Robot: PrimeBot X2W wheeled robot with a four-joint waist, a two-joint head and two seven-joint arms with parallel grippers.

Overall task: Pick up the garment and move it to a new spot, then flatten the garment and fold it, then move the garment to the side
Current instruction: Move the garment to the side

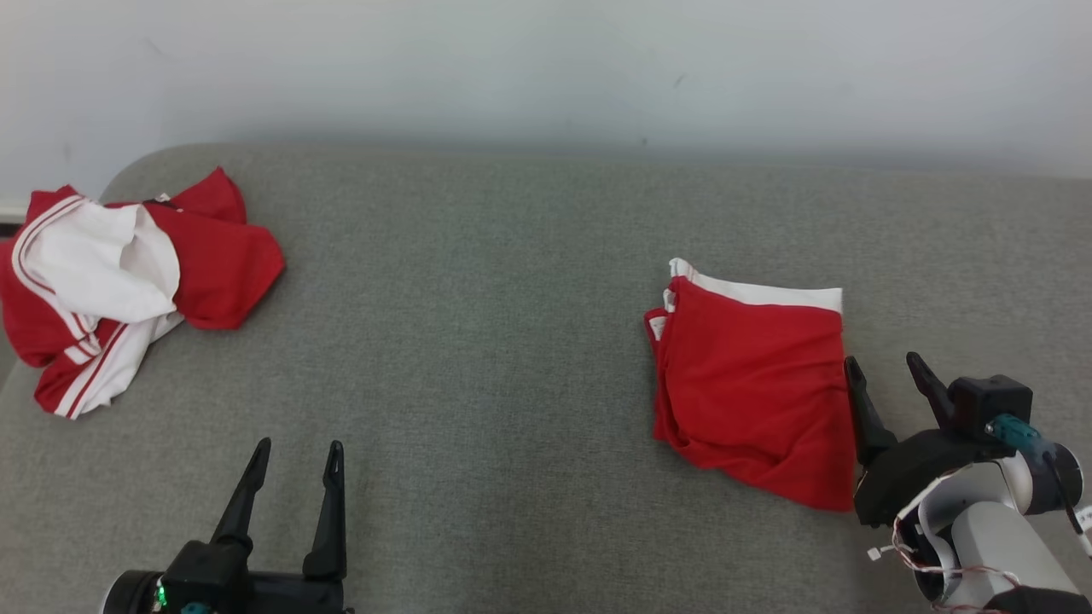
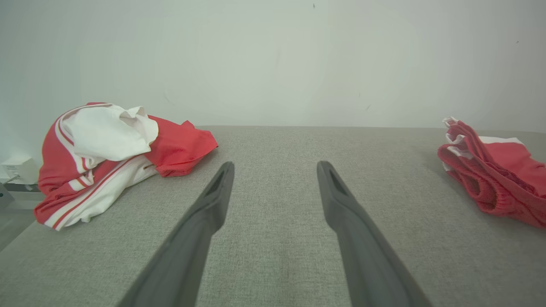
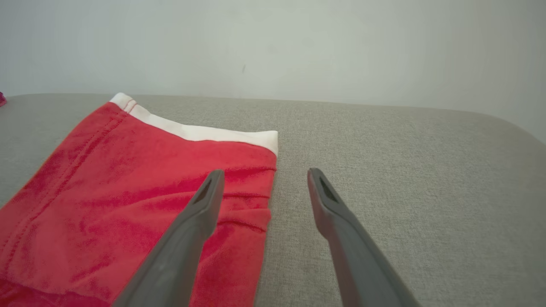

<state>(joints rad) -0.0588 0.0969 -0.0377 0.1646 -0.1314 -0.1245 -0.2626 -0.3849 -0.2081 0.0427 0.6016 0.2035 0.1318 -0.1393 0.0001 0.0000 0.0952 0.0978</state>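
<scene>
A crumpled red and white garment (image 1: 128, 281) lies in a heap at the far left of the grey padded surface (image 1: 478, 341); the left wrist view shows this heap (image 2: 115, 149) ahead and to the left. A second red garment (image 1: 751, 384) with a white band lies folded flat at the right, also seen at the edge of the left wrist view (image 2: 490, 179). My left gripper (image 1: 299, 444) stands open over bare fabric near the front edge, holding nothing (image 2: 275, 164). My right gripper (image 1: 882, 360) is open beside the folded garment's right edge (image 3: 128, 192), one finger over the cloth (image 3: 265, 170).
A pale wall runs along the back of the padded surface. The surface's rounded left corner is right behind the crumpled heap. A small white box (image 2: 17, 168) sits beyond the left edge. Bare grey fabric spans the middle between the two garments.
</scene>
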